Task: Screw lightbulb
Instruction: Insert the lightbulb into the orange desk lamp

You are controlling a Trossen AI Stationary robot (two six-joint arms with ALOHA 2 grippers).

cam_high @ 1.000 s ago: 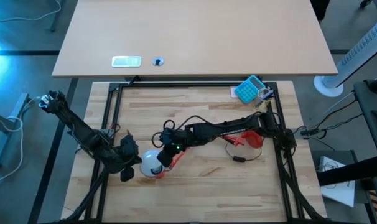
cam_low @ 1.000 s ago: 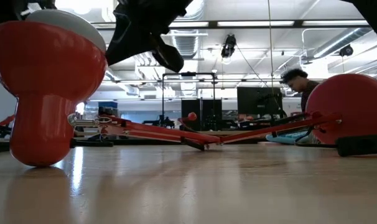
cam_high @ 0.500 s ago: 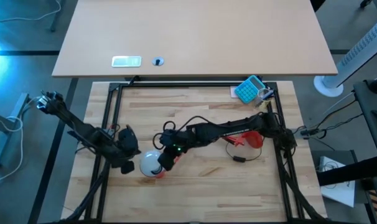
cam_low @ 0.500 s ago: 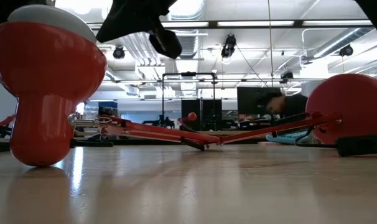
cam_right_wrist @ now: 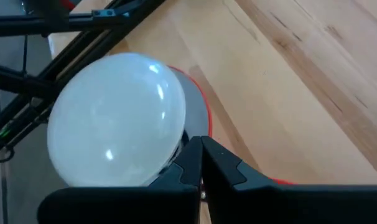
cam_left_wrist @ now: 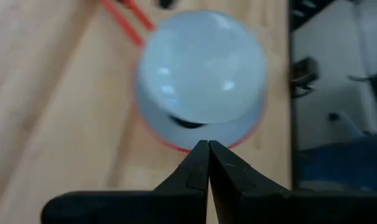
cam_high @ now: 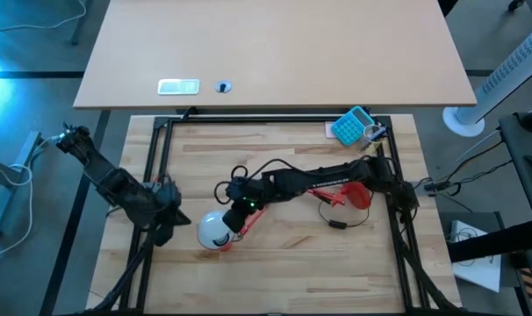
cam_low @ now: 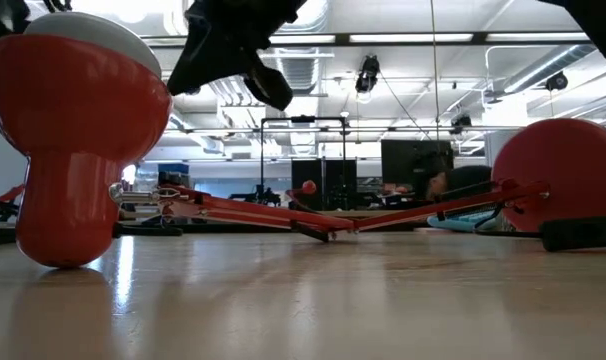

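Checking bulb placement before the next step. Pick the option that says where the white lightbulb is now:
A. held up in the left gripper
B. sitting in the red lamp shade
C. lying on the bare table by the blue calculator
B: the lightbulb sits dome-up inside the red lamp shade, its white dome filling the rim.

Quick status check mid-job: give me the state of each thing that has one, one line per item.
Small white dome lightbulb: seated in the lamp shade, dome up, not held.
Red cone lamp shade: standing on the table, opening up.
Left pincer: shut, empty, beside the shade.
Right pincer: shut, empty, close by the bulb.
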